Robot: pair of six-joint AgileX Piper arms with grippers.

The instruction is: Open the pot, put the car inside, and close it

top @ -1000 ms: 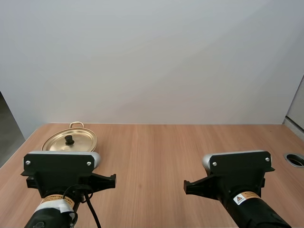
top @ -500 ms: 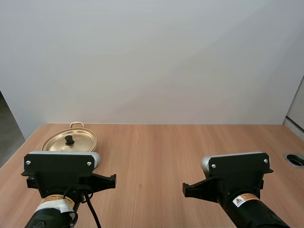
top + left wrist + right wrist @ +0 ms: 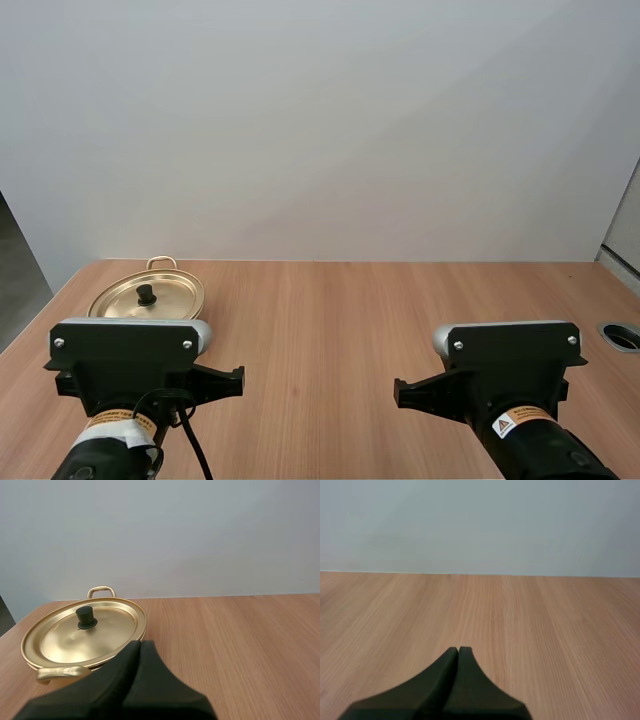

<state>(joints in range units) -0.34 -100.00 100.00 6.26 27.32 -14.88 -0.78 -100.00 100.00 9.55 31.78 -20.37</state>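
High view: a gold pot [image 3: 147, 298] sits on a brown wooden table [image 3: 340, 320].
Pot: it is round, flat and shiny, and it stands straight on the table.
Lid: the lid [image 3: 82, 639] is on the pot and shuts it. The pot is not opened yet.
Knob: a small black knob [image 3: 86, 617] stands in the middle of the lid.
Handles: the far handle [image 3: 101, 590] sticks out at the back of the pot. The near handle [image 3: 61, 672] is at the front of the pot, just beside the left gripper.
Left arm: the left arm [image 3: 130, 362] is close to the pot, on its near side.
Left gripper: the left gripper [image 3: 140, 643] has its two black fingers pressed together like one dark wedge. It holds nothing. Its tip points at the near edge of the pot. I cannot tell if it touches the rim.
Right arm: the right arm [image 3: 510, 360] is well apart from the pot, far off to the pot's right.
Right gripper: the right gripper [image 3: 458, 649] has its two black fingers pressed together too. It holds nothing. It is over bare table, well apart from the pot.
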